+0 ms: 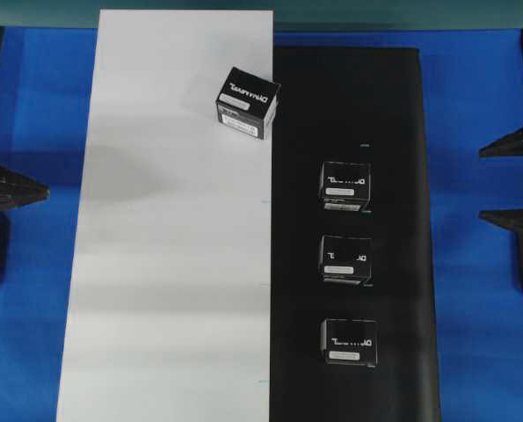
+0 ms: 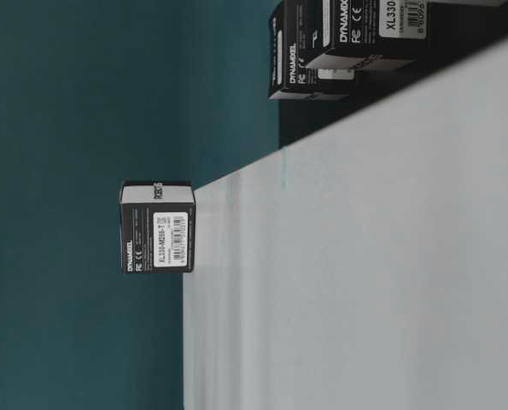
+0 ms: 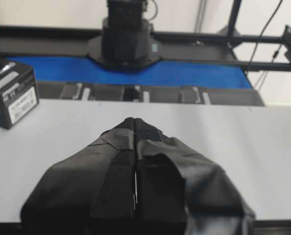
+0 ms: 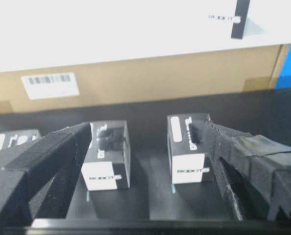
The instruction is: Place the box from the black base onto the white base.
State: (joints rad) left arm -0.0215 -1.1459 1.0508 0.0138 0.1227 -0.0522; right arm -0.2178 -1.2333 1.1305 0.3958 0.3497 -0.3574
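Box on white base, apparently overhanging black base

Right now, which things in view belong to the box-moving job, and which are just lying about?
Part of the job:
- box on the white base
- three boxes on the black base
- white base
- black base
- right hand, open
- left hand, shut

Lying about:
- blue table surface
- cardboard carton with barcode label
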